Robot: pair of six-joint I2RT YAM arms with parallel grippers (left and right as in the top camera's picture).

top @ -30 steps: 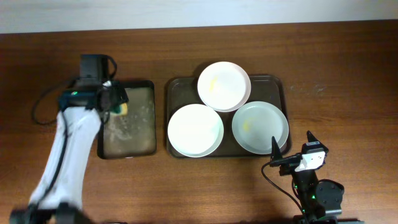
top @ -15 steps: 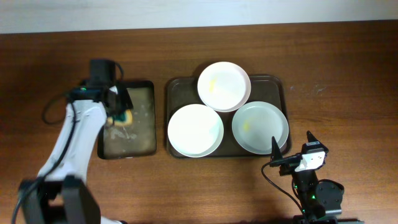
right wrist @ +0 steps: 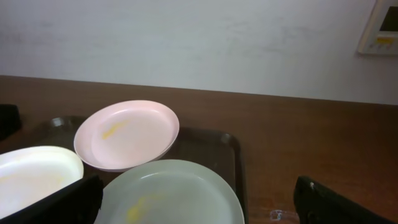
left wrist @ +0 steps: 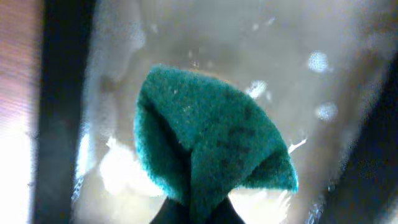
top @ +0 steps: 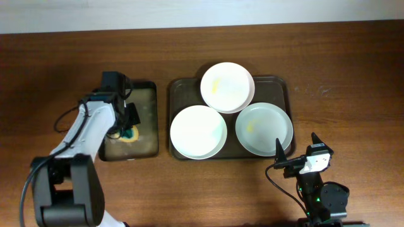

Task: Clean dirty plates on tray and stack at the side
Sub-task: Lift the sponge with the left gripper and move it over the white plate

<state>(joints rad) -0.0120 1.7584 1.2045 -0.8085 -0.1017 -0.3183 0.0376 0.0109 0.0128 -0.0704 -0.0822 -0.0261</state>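
Note:
Three white plates lie on the brownish-grey tray (top: pixel 180 88): a far one (top: pixel 227 87) with a yellow smear, a left one (top: pixel 198 132), and a right one (top: pixel 264 128) with a faint smear. My left gripper (top: pixel 129 125) is shut on a green sponge (top: pixel 132 133) low over the small tray's soapy water. The left wrist view shows the folded sponge (left wrist: pixel 205 137) pinched in that gripper (left wrist: pixel 198 214). My right gripper (top: pixel 297 148) stands open near the table's front edge, just short of the right plate (right wrist: pixel 174 193), with nothing between its fingers (right wrist: pixel 56 202).
The narrower dark tray (top: pixel 150 146) with foamy water sits left of the plates' tray. A cable loops over the table by the left arm (top: pixel 63 120). Bare wood (top: pixel 341 94) lies to the right of the big tray. A white wall is behind.
My left gripper has carried the sponge from the small tray's far end toward its middle and a little right. The sponge's green side now faces up. The right arm and plates are unmoved.

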